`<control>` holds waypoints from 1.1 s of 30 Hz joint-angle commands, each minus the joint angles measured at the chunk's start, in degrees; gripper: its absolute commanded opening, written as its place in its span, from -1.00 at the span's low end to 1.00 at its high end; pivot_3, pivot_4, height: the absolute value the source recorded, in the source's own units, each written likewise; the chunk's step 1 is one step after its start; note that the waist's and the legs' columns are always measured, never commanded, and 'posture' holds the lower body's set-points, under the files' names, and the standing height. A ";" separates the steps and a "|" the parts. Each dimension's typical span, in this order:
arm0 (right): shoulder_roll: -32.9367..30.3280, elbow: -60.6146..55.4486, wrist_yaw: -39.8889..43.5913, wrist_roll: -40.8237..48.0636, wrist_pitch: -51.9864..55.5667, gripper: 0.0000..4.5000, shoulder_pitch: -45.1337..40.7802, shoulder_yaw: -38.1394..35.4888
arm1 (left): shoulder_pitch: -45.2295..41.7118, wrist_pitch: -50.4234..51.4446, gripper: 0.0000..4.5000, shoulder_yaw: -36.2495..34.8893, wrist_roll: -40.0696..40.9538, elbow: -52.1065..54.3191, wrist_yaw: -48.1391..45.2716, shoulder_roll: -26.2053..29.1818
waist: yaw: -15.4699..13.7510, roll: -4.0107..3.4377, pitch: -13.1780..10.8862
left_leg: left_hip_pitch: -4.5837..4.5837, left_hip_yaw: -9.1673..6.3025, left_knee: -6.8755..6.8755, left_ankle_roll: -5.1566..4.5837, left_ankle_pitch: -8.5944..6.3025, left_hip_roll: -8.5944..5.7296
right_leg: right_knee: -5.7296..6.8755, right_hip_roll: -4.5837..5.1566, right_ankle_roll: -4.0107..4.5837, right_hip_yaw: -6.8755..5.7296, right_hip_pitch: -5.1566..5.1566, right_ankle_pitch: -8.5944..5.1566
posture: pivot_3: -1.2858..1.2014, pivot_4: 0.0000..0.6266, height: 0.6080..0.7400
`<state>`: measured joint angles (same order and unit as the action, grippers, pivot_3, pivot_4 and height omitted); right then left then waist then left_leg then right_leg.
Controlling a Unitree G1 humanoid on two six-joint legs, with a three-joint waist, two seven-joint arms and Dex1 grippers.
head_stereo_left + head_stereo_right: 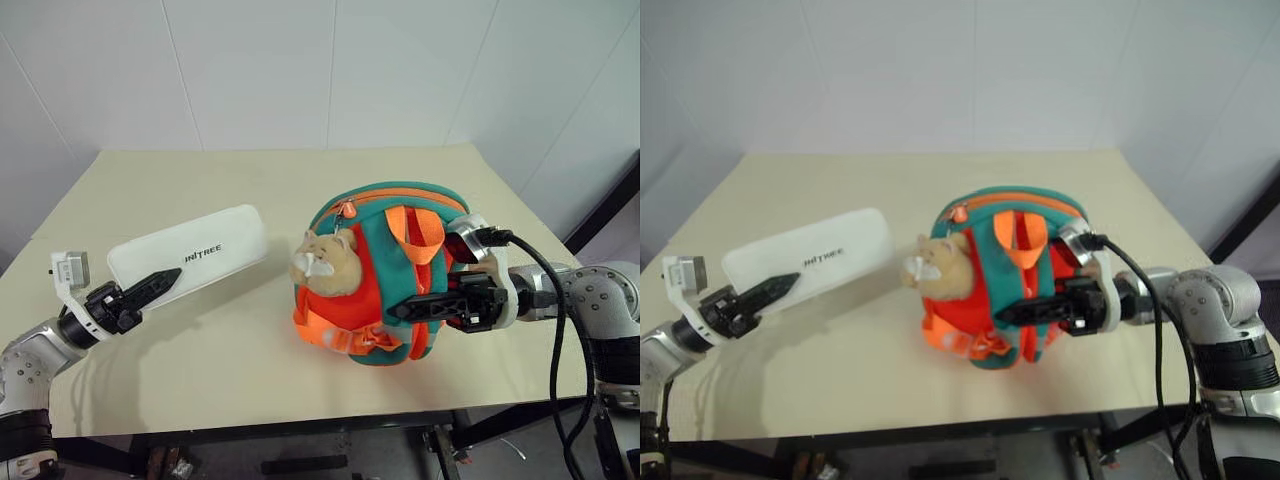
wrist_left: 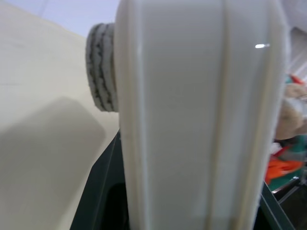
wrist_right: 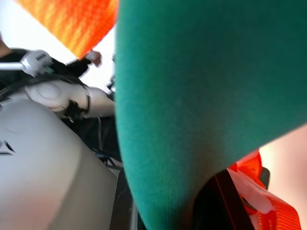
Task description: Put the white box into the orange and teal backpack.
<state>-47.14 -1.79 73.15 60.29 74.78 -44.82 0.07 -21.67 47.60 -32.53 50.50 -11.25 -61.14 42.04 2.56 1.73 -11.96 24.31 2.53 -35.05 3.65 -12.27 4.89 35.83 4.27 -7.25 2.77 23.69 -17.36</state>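
Gripping the near end of the white box (image 1: 190,257), the left claw (image 1: 160,283) holds it raised above the counter (image 1: 250,180), the box's far end pointing toward the backpack and its shadow lying on the surface beneath. Small dark lettering shows on the box's top face. In the left wrist view the box (image 2: 201,115) rises between that claw's black fingers, its rounded long edge turned to the camera, and part of a ridged grey-and-white round piece shows just beside it.

On the right half of the counter, a small gap from the box's far end, stands the orange and teal backpack (image 1: 385,280), its teal straps and orange webbing facing the camera. A tan plush toy (image 1: 325,262) hangs on the side nearer the box. An orange loop handle sits near the top, under a teal rim with an orange zip line.

The right claw (image 1: 410,308) reaches in level from the right side, its black fingers nearly together and clamped on a teal strap at the front of the backpack. The right wrist view shows that teal strap (image 3: 201,105) close up across the fingers, with orange webbing (image 3: 72,24) and an orange buckle strip beside it. A black cable runs along the right arm.
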 commanded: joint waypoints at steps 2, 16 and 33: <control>-1.19 1.56 3.39 -3.02 -2.94 -0.96 -0.51 1.53 | -1.48 4.52 -0.38 -2.74 9.10 9.60 0.39 1.10 | -0.02 0.03 -0.01 | 0.00 0.01 -0.01 0.00 0.00 0.00 | 0.00 0.00 0.00 0.00 0.00 0.00 | 0.03 -0.52 1.00; 0.73 3.55 5.70 -7.22 -5.63 -0.96 -2.10 3.88 | -5.14 -0.63 -0.38 2.57 9.73 12.38 1.25 -1.37 | -0.74 0.04 -0.02 | -0.02 0.01 -0.09 0.01 0.00 -0.01 | 0.04 -0.02 -0.02 0.02 -0.02 0.01 | 0.03 -0.52 1.00; 1.82 1.04 2.71 -6.05 -4.48 -0.96 -0.24 1.56 | -13.54 -25.67 -0.38 16.31 -10.18 2.52 -6.54 -3.85 | -1.07 0.05 -0.01 | -0.02 0.02 -0.15 0.02 0.01 0.00 | 0.04 -0.05 -0.08 0.04 -0.06 0.05 | 0.03 -0.52 1.00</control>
<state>-45.26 1.36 75.72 52.95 70.04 -45.28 3.07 -34.04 24.44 -17.59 42.92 -8.62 -66.57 37.20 1.49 1.78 -11.97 24.29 2.55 -35.20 3.67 -12.26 4.89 35.87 4.22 -7.34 2.82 23.63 -17.32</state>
